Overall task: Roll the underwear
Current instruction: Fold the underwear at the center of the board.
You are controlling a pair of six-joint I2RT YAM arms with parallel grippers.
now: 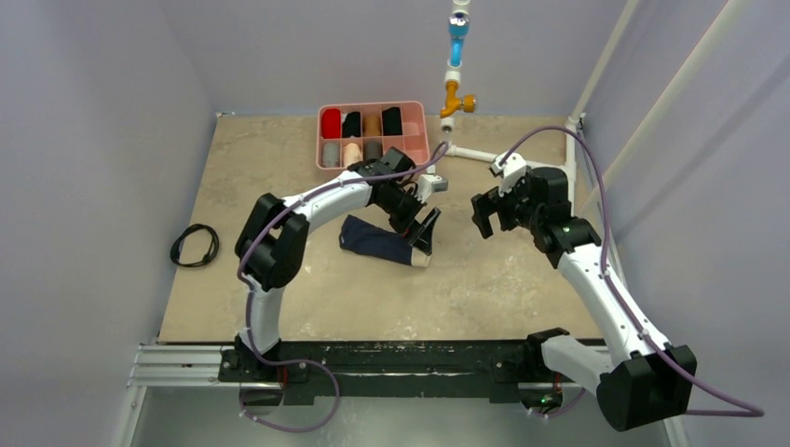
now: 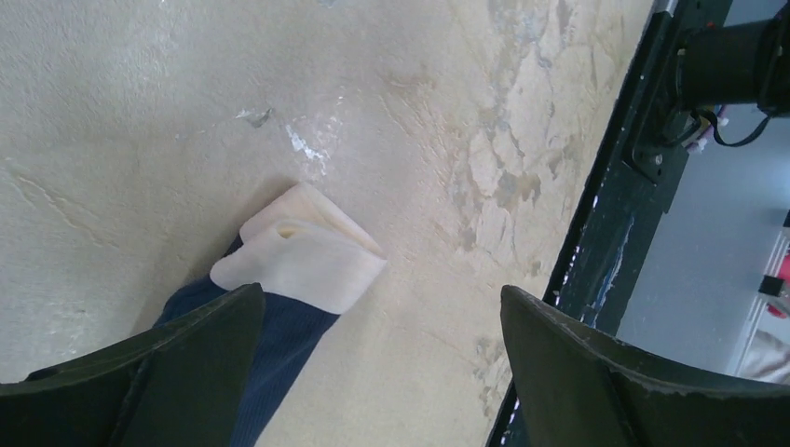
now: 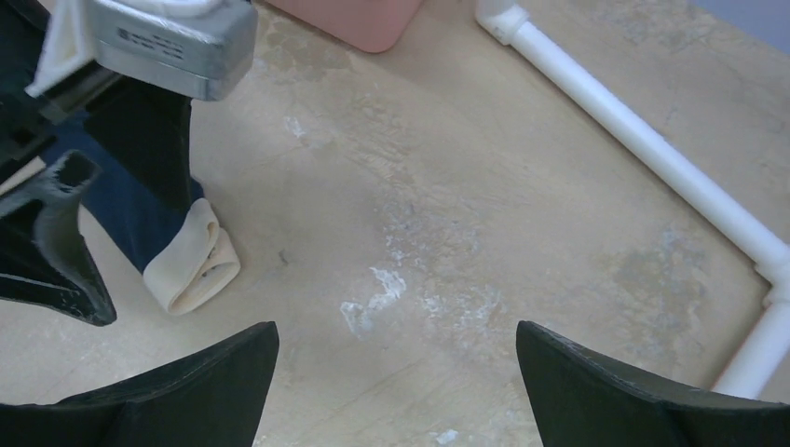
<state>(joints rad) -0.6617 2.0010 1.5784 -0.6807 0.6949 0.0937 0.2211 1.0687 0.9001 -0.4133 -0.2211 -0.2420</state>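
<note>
Black fingers (image 2: pixel 140 372) of the left gripper (image 2: pixel 380 312) fill the bottom of its wrist view. They are spread wide and clasp nothing. Beside one of them lies the underwear (image 2: pixel 279 358), navy cloth ending in a folded cream band (image 2: pixel 298 256). The band rests on the table (image 2: pixel 140 140) partly inside the gap; whether the finger touches the cloth, I cannot tell.

From above, the garment lies folded into a long strip near the middle of the table, a little to the left. Its cream end points toward the right arm, and the left gripper stands over that end.

The right gripper (image 1: pixel 486 212) hovers well apart from the garment, further right, with its jaws as wide as the other's and nothing in them (its own camera shows only bare tabletop between them). A white pipe (image 3: pixel 633 140) runs along the table beyond it.

At the far edge sits a pink tray (image 1: pixel 321 140) with fabric rolls (image 1: pixel 352 124) in its compartments. A black cable (image 1: pixel 194 246) lies looped near the left edge.
</note>
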